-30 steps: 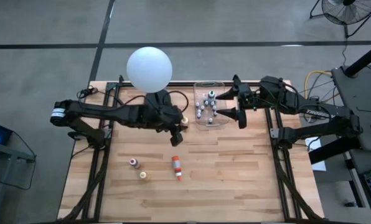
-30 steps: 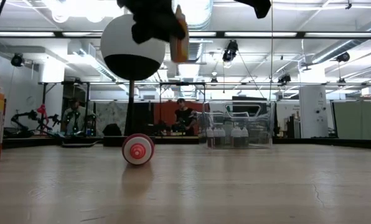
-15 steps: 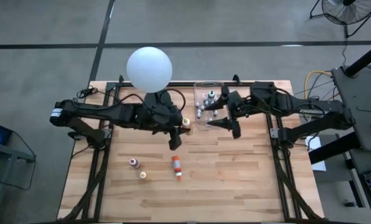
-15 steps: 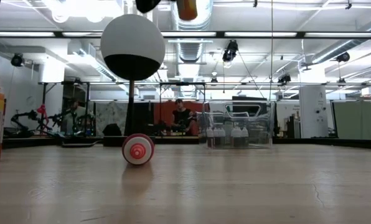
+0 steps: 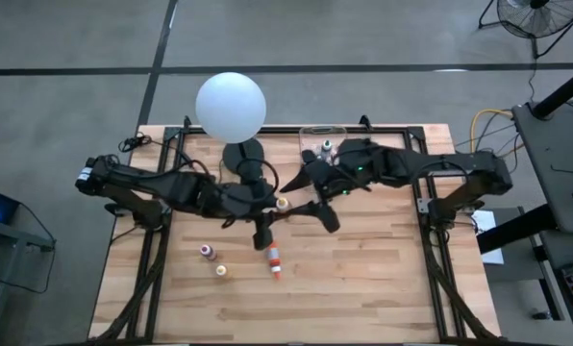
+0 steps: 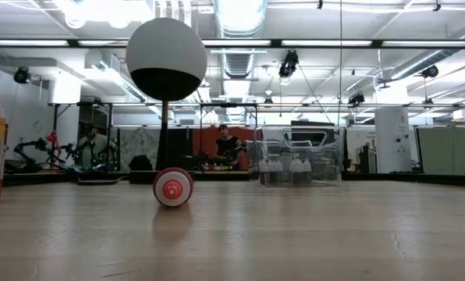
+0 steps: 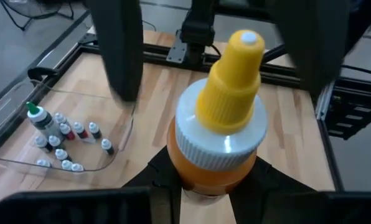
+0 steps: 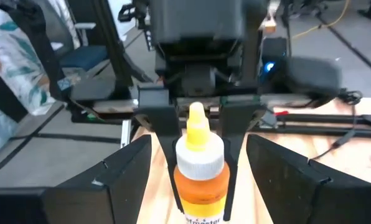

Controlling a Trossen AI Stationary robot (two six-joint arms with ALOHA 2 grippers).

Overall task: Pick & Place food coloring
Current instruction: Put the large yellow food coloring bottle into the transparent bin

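Above the middle of the surface point(image 5: 363, 259) we see the left claw point(image 5: 278, 204) gripping an orange bottle point(image 7: 218, 149) with a yellow cap. The right claw point(image 5: 310, 195) stands open on both sides of this bottle, not touching it.

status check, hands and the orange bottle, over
Left hand shut on orange bottle, mid-table. Right hand open, fingers either side of it. Three bottles loose on table. Path clear.
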